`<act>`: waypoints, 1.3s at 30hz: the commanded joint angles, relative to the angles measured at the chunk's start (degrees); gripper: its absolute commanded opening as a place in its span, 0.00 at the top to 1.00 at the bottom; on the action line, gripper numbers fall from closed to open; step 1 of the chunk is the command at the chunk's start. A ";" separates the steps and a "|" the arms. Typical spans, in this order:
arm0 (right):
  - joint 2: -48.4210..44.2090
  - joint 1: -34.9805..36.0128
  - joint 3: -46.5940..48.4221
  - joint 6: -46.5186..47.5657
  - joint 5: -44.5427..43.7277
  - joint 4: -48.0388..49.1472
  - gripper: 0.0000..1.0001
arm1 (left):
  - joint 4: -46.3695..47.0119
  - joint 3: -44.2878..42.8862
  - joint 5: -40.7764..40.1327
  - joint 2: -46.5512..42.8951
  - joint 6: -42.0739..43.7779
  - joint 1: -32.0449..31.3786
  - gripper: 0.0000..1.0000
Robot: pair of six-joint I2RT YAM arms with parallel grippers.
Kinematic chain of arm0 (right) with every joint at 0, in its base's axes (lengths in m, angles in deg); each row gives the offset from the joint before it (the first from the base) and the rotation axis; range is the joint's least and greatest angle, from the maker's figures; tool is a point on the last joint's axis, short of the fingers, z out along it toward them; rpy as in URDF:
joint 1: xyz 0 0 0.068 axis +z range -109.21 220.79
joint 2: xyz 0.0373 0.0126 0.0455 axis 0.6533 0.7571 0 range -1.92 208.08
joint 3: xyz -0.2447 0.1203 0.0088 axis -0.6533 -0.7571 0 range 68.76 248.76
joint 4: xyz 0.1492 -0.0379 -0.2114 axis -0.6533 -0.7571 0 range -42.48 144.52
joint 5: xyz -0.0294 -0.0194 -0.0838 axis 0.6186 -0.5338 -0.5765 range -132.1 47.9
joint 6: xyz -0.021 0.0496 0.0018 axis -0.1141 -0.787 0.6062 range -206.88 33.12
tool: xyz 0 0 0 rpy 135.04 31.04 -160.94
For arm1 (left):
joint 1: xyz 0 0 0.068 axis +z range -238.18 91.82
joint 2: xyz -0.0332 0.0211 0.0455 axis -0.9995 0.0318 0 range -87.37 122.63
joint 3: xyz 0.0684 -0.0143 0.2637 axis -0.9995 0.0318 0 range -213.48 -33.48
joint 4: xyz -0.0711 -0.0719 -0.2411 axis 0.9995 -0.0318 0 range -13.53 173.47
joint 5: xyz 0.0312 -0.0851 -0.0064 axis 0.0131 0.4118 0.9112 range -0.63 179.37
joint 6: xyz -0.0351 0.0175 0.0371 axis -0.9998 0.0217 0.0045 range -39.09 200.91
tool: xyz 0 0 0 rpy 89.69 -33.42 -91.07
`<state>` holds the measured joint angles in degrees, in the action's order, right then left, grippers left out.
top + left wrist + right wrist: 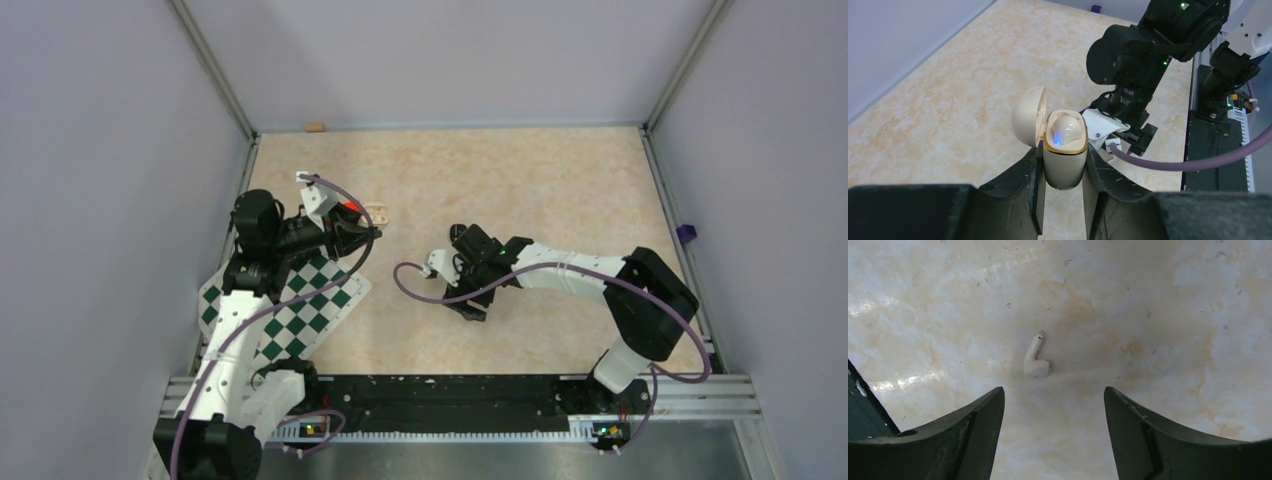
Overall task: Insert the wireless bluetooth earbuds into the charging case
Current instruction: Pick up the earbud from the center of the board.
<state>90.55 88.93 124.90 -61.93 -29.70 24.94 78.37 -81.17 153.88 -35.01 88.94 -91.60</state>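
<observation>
Right gripper (1053,392): jaws spread, nothing between them, hovering over bare table (1158,315). 1 white earbud (1036,362) lies flat just beyond the fingertips. Its stem points away, its bulb faces the jaws, and it sits slightly left of the centre line.

Step in hand, my read: pick this earbud. To do it well:
- Shift forward and a bit left so it sits mid-gap.
- Come straight down.
- Close across the bulb, not the thin stem. It is small and glossy, so it will likely skid or flick out if pinched off-centre.

Farther off, left gripper (1064,152) pinches the case (1063,172) by its lower body. The case is upright, lid (1027,116) hinged open to the left. Inside, what looks like 1 bud (1066,127) is seated, blue light on. The free slot is not visible from here. Hold the case steady, opening up, for the insert.
</observation>
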 commanded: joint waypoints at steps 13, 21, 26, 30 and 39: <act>4.71 3.94 2.24 -2.45 -7.64 4.06 0.27 | 7.19 0.90 3.86 0.28 -3.59 1.31 1.00; 4.98 4.33 2.22 -3.02 -15.78 6.32 0.26 | 7.74 1.23 4.48 0.09 -4.23 1.40 1.00; 4.01 4.29 1.87 -2.19 -18.55 6.82 0.26 | 8.03 1.37 4.45 0.16 -4.35 1.46 1.00; 4.10 4.37 1.49 -1.73 -20.52 7.14 0.25 | 8.76 1.65 4.68 0.20 -4.82 1.53 1.00; 4.23 4.24 1.24 -0.39 -24.23 7.22 0.25 | 9.40 1.94 4.90 0.18 -5.54 1.70 1.00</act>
<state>94.48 92.69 125.56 -63.46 -50.20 31.63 84.01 -79.42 157.53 -34.95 84.04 -90.20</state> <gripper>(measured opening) 0.748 0.330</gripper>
